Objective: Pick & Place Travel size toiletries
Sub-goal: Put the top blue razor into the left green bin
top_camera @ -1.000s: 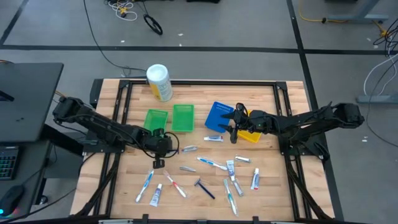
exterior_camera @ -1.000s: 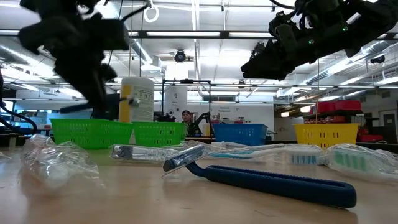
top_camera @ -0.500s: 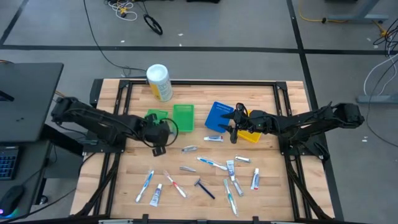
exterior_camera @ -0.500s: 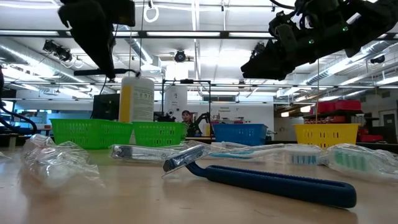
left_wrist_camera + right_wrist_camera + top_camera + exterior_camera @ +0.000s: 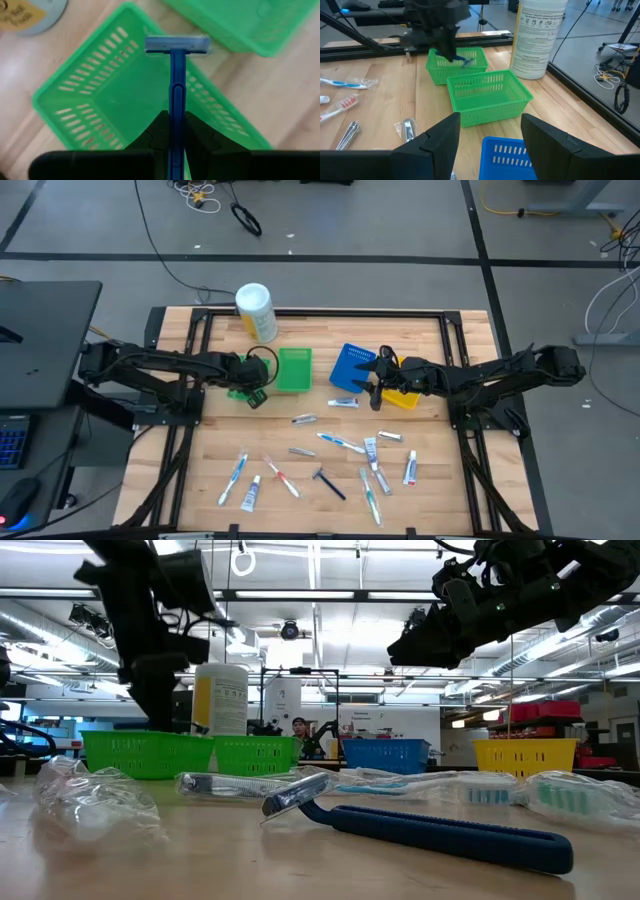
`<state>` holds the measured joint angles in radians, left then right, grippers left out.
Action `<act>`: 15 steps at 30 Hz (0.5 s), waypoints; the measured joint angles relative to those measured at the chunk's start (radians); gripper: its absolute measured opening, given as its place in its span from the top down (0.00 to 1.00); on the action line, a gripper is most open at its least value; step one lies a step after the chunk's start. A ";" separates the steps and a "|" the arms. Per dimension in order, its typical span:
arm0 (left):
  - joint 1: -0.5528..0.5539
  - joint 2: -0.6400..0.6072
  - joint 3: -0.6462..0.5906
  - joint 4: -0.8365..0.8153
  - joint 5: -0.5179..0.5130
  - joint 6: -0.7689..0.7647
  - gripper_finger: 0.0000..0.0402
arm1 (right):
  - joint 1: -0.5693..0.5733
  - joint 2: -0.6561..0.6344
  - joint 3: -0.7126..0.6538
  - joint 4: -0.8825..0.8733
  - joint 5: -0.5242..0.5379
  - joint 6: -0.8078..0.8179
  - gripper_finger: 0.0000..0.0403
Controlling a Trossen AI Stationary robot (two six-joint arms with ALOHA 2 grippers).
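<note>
The left gripper [image 5: 172, 150] reaches over the left green bin [image 5: 90, 107], pinching a blue razor [image 5: 176, 75] above its empty inside. The right gripper [image 5: 490, 135] hovers partly open over the blue bin [image 5: 350, 366].

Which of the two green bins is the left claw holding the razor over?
The left green bin, the one farther from the blue bin. The left claw, shut on the blue razor, hangs over it; the other green bin sits beside, uncovered.

Razor [image 5: 176, 75] in left hand [image 5: 252, 392] above leftmost bin [image 5: 243, 366], canister [image 5: 256, 312] behind.
</note>
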<state>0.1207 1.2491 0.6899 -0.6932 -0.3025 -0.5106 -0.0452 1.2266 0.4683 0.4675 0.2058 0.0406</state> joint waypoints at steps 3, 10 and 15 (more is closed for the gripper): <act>0.036 0.000 -0.017 0.007 -0.021 -0.007 0.90 | 0.000 0.000 0.000 0.000 0.000 -0.001 0.45; 0.054 0.000 -0.018 0.020 -0.038 -0.007 0.90 | 0.000 0.000 0.000 0.000 0.001 -0.031 0.45; 0.047 0.000 -0.018 0.007 -0.049 -0.044 0.90 | 0.000 0.000 0.000 0.000 0.001 -0.031 0.45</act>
<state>0.1680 1.2490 0.6720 -0.6858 -0.3511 -0.5550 -0.0454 1.2266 0.4683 0.4671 0.2066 0.0093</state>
